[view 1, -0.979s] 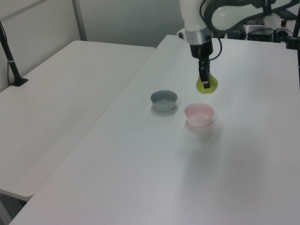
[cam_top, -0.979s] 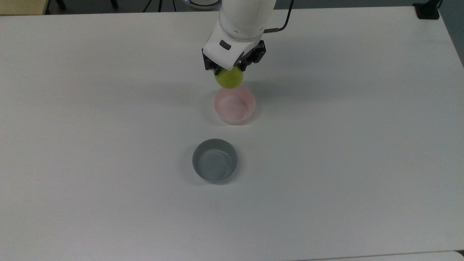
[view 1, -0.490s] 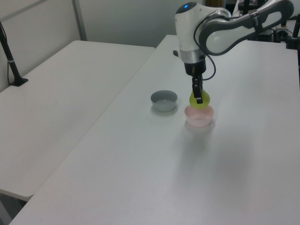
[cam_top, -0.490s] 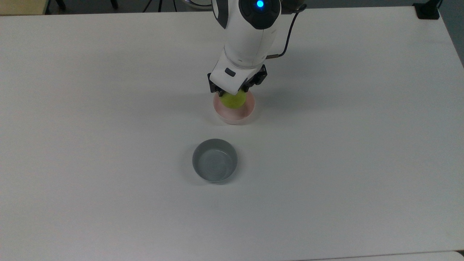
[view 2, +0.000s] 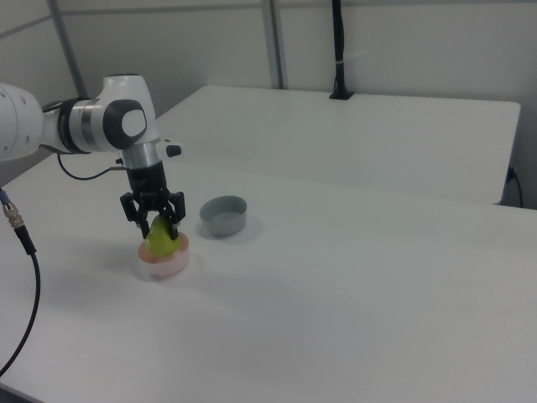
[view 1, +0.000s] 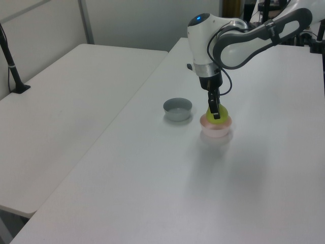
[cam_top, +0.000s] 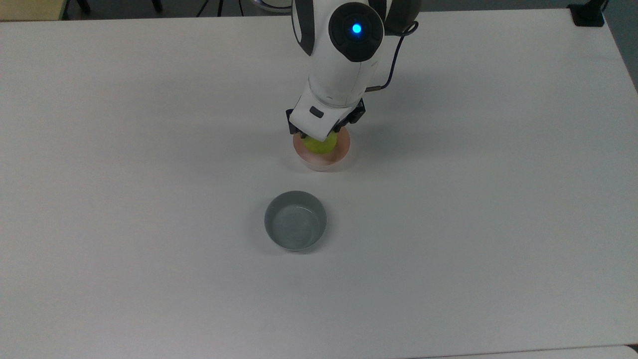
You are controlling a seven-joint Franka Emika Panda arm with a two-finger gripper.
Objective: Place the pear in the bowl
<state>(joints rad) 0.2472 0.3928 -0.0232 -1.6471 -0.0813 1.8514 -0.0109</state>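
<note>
Pear [cam_top: 320, 144] and pincer [cam_top: 319, 135] have been brought down together: a second ago the fruit was held clear above the table just beyond the pink bowl's [cam_top: 321, 158] far rim, half a second ago it was over the rim, and now its lower part is sunk inside the bowl. The pincer is closed on the pear, the two dark fingers [view 2: 173, 212] being seen pressed against its sides in the right view, with the yellow-green body [view 2: 161, 239] hanging between them into the pink bowl [view 2: 164, 264]. In the left view the pear [view 1: 217, 115] is seen seated at the bowl's [view 1: 216, 129] mouth, gripped from above.

From this it is judged that the carrying is done and only the release and withdrawal are left.

The pink bowl stands near the middle of the white table [cam_top: 498, 199], somewhat toward its far edge in the top view. A grey bowl [cam_top: 295, 220] is set apart from it, nearer the near edge, and has not been disturbed.
</note>
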